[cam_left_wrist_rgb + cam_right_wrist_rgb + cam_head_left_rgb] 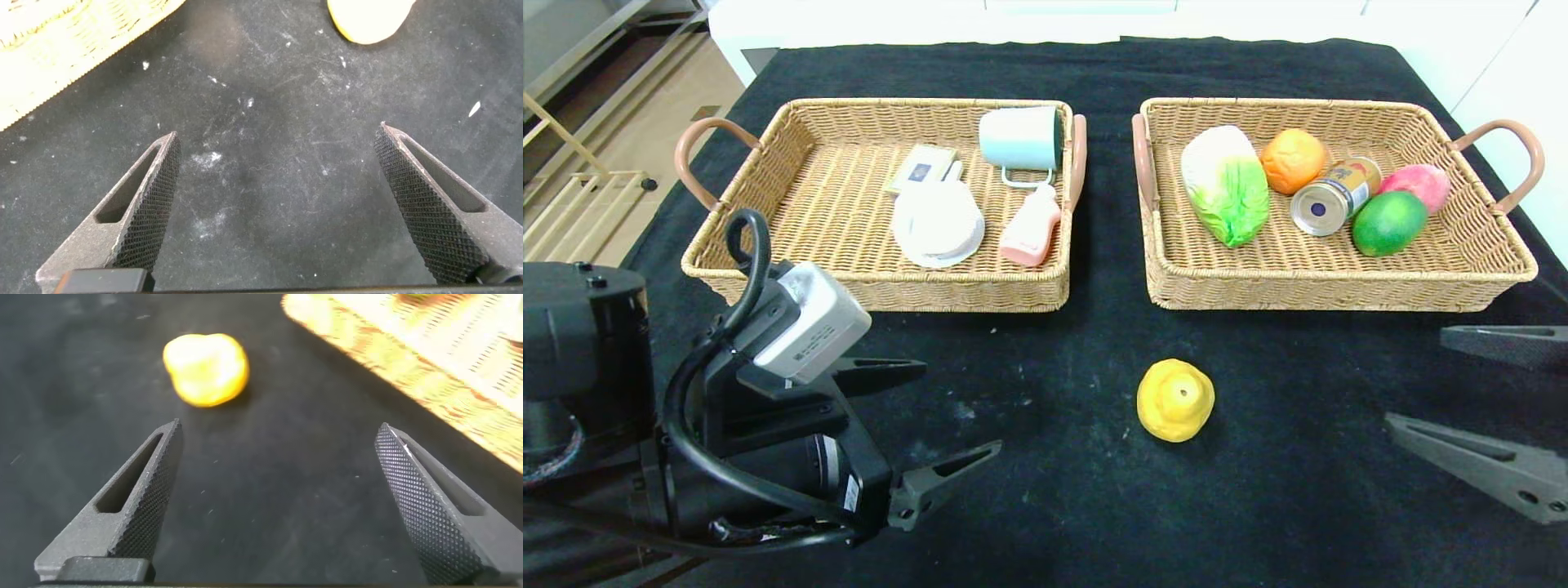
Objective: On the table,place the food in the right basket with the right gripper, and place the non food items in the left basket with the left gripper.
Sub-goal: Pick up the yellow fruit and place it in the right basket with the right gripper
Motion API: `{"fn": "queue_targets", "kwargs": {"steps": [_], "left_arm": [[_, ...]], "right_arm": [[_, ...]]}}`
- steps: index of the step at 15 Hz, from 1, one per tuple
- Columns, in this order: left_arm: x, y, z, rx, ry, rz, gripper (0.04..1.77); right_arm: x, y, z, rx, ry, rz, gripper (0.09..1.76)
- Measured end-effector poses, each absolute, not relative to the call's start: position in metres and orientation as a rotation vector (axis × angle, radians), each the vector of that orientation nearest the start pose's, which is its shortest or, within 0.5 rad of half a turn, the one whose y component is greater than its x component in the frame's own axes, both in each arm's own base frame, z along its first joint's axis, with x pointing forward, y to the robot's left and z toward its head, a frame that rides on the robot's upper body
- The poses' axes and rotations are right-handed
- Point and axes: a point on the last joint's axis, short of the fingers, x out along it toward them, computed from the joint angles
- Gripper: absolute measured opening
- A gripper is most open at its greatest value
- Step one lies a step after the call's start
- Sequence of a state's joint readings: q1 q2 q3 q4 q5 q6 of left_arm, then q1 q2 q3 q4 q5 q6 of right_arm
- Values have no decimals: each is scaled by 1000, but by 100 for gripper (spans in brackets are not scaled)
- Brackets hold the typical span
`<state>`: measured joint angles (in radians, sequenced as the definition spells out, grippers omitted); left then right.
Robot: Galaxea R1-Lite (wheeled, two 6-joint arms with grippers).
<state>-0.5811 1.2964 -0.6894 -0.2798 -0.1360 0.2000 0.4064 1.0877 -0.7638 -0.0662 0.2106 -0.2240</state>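
While both my grippers hang over the black table (1062,506), a yellow fruit (1175,400) lies alone on the cloth, in front of the gap between the two baskets and nearer the right basket (1331,287). It is rounded and lumpy, bright yellow with a small dark dimple at its top. My right gripper (1470,392) hovers to its right with fingers spread wide, holding nothing. My left gripper (931,425) sits before the left basket (882,287), equally wide and holding nothing.
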Motion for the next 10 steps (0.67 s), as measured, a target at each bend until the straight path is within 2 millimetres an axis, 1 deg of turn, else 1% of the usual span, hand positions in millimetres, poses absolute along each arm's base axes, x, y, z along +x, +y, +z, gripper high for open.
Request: {"fn": "queue_targets", "kwargs": {"steps": [2, 3, 5, 7, 8, 10], "left_arm": [[168, -112, 218, 262, 255, -733, 171], [168, -110, 219, 261, 253, -727, 171], [168, -107, 222, 256, 240, -713, 171], [168, -102, 227, 250, 223, -692, 171], [167, -100, 229, 247, 213, -684, 171], [164, -96, 236, 242, 191, -673, 171]], "right_arm": [[137, 86, 270, -202, 236, 552, 171], [137, 100, 277, -173, 270, 521, 171], [139, 129, 299, -117, 326, 460, 171], [147, 159, 314, -54, 397, 400, 171], [151, 171, 319, -25, 438, 369, 171], [162, 194, 320, 4, 537, 307, 171]]}}
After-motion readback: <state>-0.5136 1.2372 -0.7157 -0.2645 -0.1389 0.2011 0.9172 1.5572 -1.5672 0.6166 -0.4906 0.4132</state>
